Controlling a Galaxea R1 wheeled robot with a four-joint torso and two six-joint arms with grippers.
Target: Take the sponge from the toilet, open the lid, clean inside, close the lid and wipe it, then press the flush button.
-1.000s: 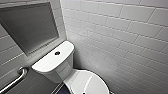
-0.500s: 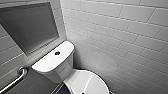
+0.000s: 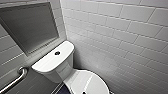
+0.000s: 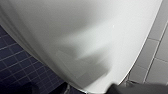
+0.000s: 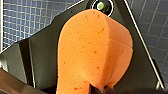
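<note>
White wall tiles were noted behind the toilet. The sponge was clamped, folded, in the right gripper, off the toilet's tank; slippage from that narrow pinch was judged possible.

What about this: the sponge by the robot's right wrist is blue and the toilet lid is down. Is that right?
Not quite. The sponge is orange, not blue; the right wrist view shows it. The toilet lid is down, as the head view shows.

Front of lid beyond head-view edge.
</note>
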